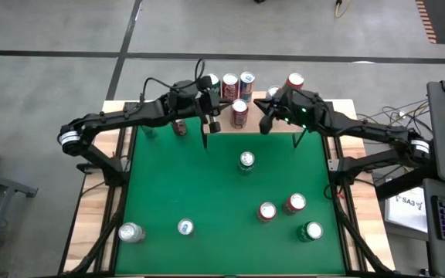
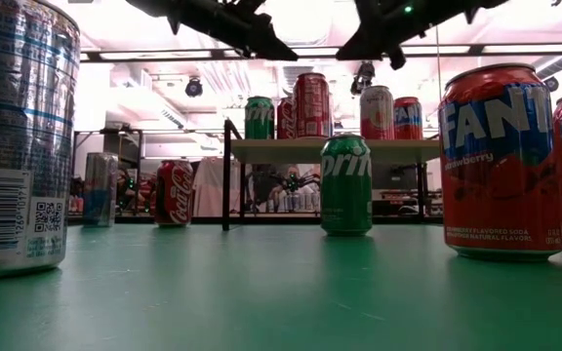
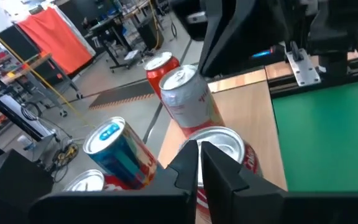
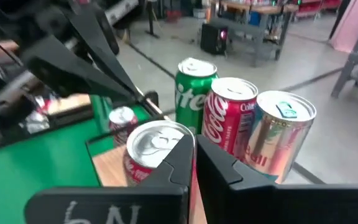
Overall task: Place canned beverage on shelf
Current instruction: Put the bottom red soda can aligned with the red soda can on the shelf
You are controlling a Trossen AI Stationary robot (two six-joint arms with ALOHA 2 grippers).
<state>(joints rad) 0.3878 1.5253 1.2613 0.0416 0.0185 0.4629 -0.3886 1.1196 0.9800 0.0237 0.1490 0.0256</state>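
The green felt table point(image 1: 207, 201) filled most of the high view, with wooden edging along its sides. At its far edge stood the shelf point(image 2: 310, 149), a light wooden board on thin black legs, carrying several upright cans: a green can point(image 2: 260, 117), red cola cans point(image 2: 311, 104), and a red-and-white can point(image 2: 377, 112) among them.

Both dark arms reached in over the shelf from either side. The left gripper point(image 3: 197, 163) hung above the shelf's cans with its fingers pressed together, nothing between them; directly below its tips sat a red can with a silver top point(image 3: 224, 144). The right gripper point(image 4: 193, 158) was likewise closed tight and empty, poised just by the same silver-topped can point(image 4: 154, 146) beside a Sprite can point(image 4: 191, 87) and a Coca-Cola can point(image 4: 229, 115).

On the felt stood 6 loose cans, well apart from the shelf: a green Sprite can point(image 2: 345, 184) nearest it at centre, a Fanta can point(image 2: 501, 161), and a silver can point(image 2: 18, 136) close to the low camera.
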